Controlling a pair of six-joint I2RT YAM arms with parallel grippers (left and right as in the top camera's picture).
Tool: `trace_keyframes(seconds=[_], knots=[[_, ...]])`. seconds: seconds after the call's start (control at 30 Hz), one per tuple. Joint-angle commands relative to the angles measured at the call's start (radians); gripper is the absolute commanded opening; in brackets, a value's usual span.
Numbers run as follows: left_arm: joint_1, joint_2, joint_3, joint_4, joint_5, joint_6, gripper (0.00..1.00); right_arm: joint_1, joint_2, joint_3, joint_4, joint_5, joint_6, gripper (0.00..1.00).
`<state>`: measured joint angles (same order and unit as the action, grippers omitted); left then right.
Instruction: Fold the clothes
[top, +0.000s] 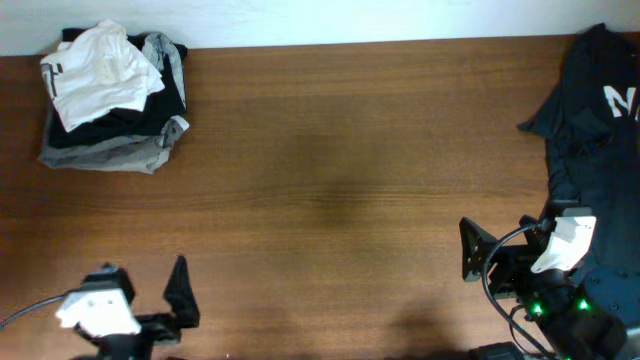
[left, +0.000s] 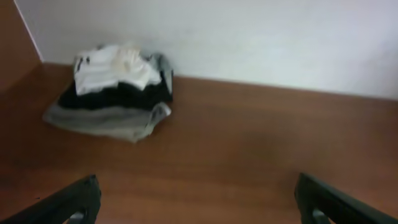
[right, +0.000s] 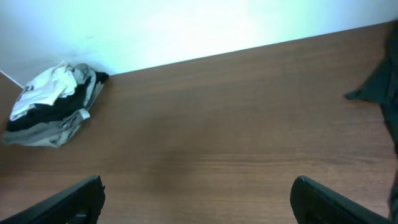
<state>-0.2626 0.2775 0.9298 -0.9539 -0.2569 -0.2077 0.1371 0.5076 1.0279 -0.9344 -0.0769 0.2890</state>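
Note:
A crumpled white T-shirt (top: 100, 70) lies on top of a small pile at the table's far left corner, by the wall. It also shows in the left wrist view as the white T-shirt (left: 115, 68) and, small, in the right wrist view (right: 43, 90). My left gripper (top: 183, 310) hovers near the front edge at the left, open and empty, far from the pile; its view shows only bare wood inside the left gripper (left: 196, 186). My right gripper (top: 495, 223) stands open and empty at the front right, again with only wood inside the right gripper (right: 196, 186).
Black and grey garments (top: 110, 140) lie under the white shirt. A dark navy garment (top: 590, 110) with white lettering is heaped along the right edge, close behind my right arm, and it shows as the navy garment (right: 382, 81). The wooden table (top: 330, 170) spans the middle, with a white wall behind it.

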Motion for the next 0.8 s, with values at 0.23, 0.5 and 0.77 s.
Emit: trace_keyframes(seconds=[0.23,0.5,0.77], knots=[[-0.006,-0.006,-0.159,0.018,-0.057,-0.012,0.99,-0.006,-0.005,-0.003,-0.005,0.029,0.008,0.99],[-0.006,-0.006,-0.159,0.017,-0.057,-0.012,0.99,-0.006,-0.005,-0.003,-0.005,0.03,0.008,0.99],[-0.006,-0.006,-0.159,0.011,-0.057,-0.012,0.99,-0.007,-0.014,-0.003,-0.06,0.058,0.0,0.99]])
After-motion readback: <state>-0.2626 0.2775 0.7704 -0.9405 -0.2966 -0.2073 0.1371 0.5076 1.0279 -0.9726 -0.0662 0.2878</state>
